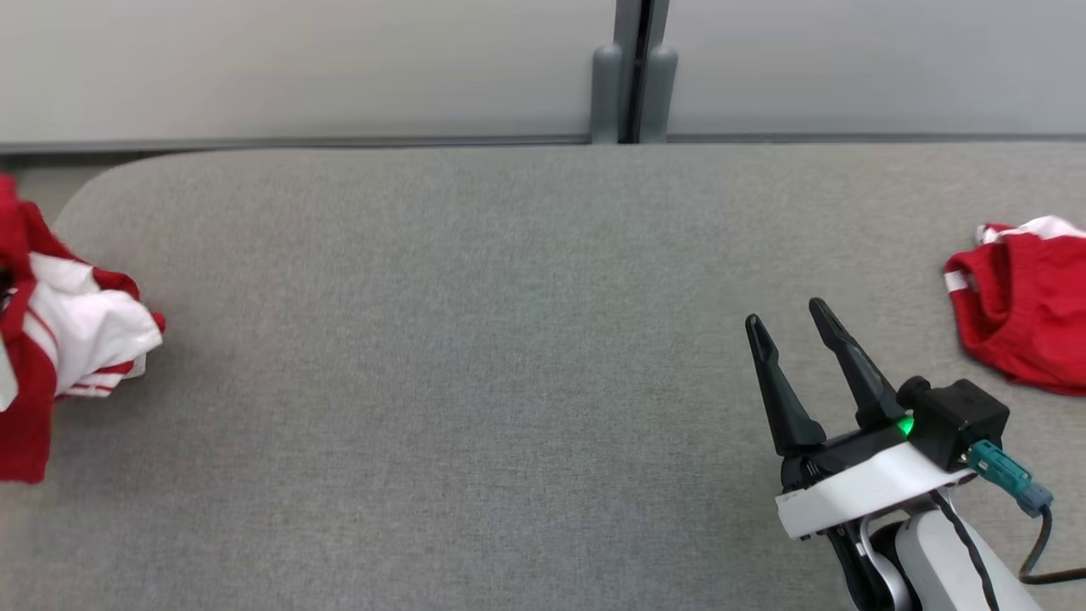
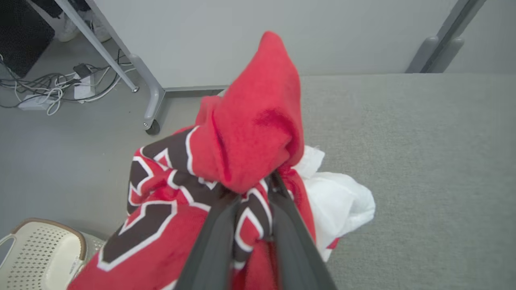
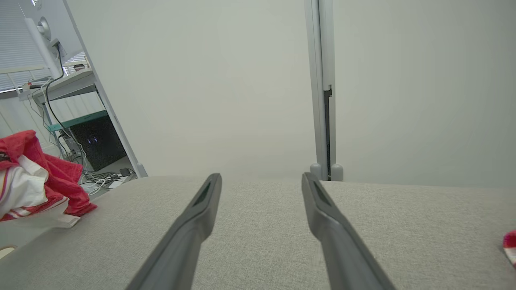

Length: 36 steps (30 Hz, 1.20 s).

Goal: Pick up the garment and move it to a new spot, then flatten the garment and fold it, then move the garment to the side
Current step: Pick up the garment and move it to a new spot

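Observation:
The garment, a red jersey with white sleeves, hangs bunched at the table's far left edge. In the left wrist view its red cloth with black white-outlined letters drapes over and between my left gripper, whose two fingers are shut on a fold of it. A white sleeve spills to the right onto the grey surface. The right wrist view has the garment at the far left. My right gripper hovers over the table at the lower right, open, with nothing between its fingers.
A small red-and-white cloth bundle lies at the table's right edge, close to the right gripper. The grey padded table ends at a pale partition wall with a post. A perforated cream basket and floor cables lie off the left end.

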Motion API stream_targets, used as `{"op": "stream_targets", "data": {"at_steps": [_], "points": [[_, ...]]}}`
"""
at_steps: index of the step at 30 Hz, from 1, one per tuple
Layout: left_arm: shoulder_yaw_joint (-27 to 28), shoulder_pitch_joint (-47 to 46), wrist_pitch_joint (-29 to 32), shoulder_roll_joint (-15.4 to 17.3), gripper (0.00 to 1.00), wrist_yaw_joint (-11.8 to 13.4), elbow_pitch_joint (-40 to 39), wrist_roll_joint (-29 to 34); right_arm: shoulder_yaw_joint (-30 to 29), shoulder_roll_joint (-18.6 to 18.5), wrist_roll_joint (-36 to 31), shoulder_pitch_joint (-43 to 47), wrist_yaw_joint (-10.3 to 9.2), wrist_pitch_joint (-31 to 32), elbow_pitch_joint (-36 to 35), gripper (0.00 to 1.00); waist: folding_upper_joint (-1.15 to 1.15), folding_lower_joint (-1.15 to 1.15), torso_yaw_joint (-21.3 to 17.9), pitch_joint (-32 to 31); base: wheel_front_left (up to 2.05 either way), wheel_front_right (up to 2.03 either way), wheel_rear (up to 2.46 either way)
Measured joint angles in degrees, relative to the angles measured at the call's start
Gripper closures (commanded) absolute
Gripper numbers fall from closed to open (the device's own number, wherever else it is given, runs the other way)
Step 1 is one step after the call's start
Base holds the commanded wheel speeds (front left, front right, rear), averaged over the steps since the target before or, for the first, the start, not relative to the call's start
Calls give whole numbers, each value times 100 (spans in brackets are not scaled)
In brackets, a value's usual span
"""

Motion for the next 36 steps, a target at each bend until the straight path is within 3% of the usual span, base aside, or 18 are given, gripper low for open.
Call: {"op": "stream_targets", "data": {"at_steps": [10,22,27,34,35,36], "points": [[-236,-14,-64,-204,100,32,-1616,-219,10,62,55,211,0,-7,111,0,0,0,-541,-557,0,0,0],[-713,657,126,-810,100,392,-3387,-323,-130,46,54,208,0,-7,40,0,0,0,-1162,-342,0,0,0],[-1113,980,107,-1121,100,450,-3345,-244,-180,27,49,204,0,-7,21,0,0,0,-1241,-149,0,0,0],[-1637,1125,-595,-1724,100,235,-2041,-30,-135,42,46,130,0,-7,58,0,0,0,-1176,-4,0,0,0],[-1715,1123,-745,-1811,69,196,-1870,31,-129,44,46,120,0,-7,77,0,0,0,-1162,-13,0,0,0],[-1762,1122,-895,-1889,18,169,-1737,66,-122,46,47,118,0,-7,90,0,0,0,-1148,-30,0,0,0]]}}
